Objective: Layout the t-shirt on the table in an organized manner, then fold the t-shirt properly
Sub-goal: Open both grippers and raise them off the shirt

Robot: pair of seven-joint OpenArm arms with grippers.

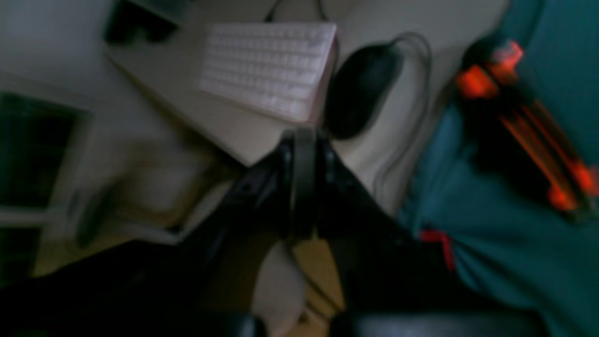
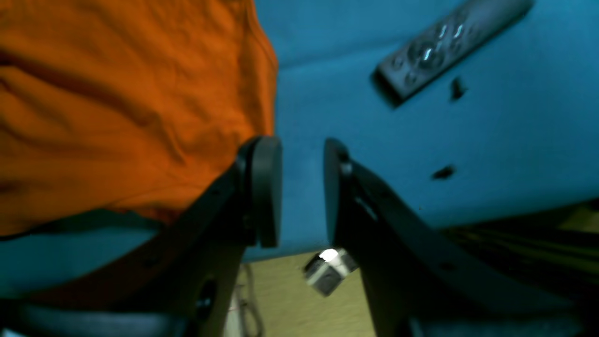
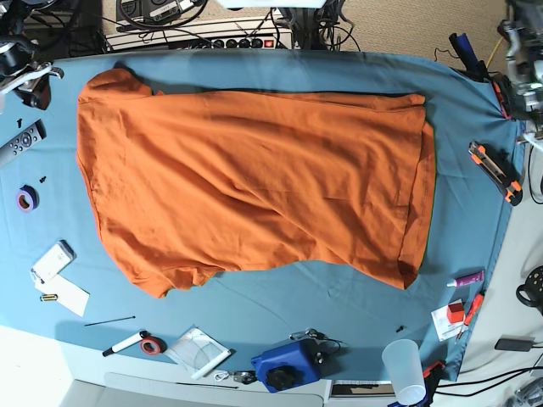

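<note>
Shirt (image 3: 254, 182) was spread, creased, across the counter (image 3: 339, 297). Left jaws were closed empty; right jaws parted, nothing held. Risk: creases folded in unless smoothed.

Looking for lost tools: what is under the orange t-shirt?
Only the teal cloth of the table shows around the t-shirt. Anything beneath the shirt is covered and cannot be seen.
</note>
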